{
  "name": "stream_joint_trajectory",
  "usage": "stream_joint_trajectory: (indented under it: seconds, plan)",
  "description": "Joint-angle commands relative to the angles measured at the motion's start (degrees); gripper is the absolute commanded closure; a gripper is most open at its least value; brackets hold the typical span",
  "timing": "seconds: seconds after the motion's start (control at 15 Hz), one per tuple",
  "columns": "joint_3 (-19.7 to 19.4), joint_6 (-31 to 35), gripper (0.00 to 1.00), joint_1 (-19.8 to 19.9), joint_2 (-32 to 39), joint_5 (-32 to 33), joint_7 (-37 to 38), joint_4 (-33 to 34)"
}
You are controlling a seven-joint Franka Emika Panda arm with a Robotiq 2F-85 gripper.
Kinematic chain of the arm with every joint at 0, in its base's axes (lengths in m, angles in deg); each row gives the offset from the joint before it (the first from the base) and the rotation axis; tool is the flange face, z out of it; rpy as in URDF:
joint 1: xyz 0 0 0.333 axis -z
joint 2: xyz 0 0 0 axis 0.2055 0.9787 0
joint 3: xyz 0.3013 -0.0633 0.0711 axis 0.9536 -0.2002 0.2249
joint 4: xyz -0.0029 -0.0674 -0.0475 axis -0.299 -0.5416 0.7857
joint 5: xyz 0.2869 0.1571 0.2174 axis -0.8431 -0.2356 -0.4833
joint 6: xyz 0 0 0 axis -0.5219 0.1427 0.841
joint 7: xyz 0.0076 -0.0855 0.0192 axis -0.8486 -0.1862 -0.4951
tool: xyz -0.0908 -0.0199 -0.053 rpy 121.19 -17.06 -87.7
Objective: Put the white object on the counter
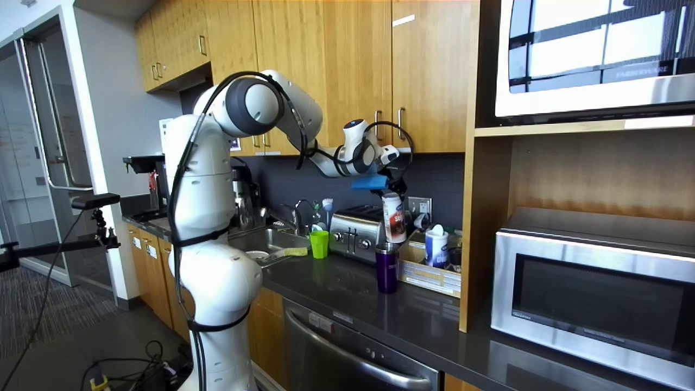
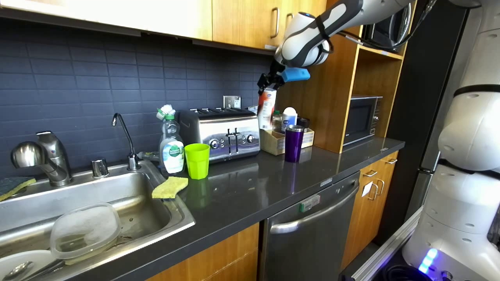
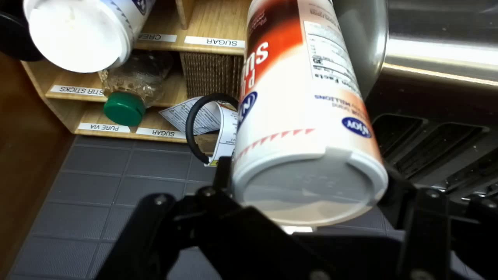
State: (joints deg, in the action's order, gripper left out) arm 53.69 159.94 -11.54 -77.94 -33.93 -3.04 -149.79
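A white canister with a red-brown sugar label (image 1: pixel 395 217) hangs nearly upright from my gripper (image 1: pixel 392 191), slightly tilted. It also shows in an exterior view (image 2: pixel 266 109) and in the wrist view (image 3: pixel 303 109). In the wrist view my gripper's black fingers (image 3: pixel 310 181) stand on both sides of the canister's lidded top and are shut on it. The canister's lower end is at about the organizer's top edge; I cannot tell the exact gap. The dark counter (image 1: pixel 336 282) runs below and also shows in an exterior view (image 2: pixel 250 191).
A wooden organizer (image 1: pixel 429 278) holds a white-and-blue canister (image 1: pixel 436 247) and a green-capped bottle (image 3: pixel 124 109). A purple tumbler (image 1: pixel 387 271) stands in front. A toaster (image 2: pixel 230 136), green cup (image 2: pixel 197 162) and sink (image 2: pixel 183 214) are alongside. The wooden microwave shelf's side wall (image 1: pixel 469 217) is close.
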Motion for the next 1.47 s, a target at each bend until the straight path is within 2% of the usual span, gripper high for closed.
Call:
stream_joint_trajectory:
  seconds: [0.0, 0.33, 0.47, 0.87, 1.2, 1.4]
  plan:
    - [0.59, -0.09, 0.39, -0.41, -3.32, 0.87, 0.97, -1.17]
    - [0.52, -6.62, 0.39, 0.52, -4.94, 6.16, 2.98, -1.57]
    - [0.48, -8.97, 0.39, 0.50, -5.36, 5.79, 2.43, -1.79]
    - [0.61, -14.22, 0.39, -0.35, -8.63, 1.17, -0.59, -4.01]
    - [0.02, -12.56, 0.39, -1.37, -11.34, -5.49, -6.92, -6.67]
    - [-0.31, -13.71, 0.39, -1.83, -11.69, -8.83, -9.97, -6.82]
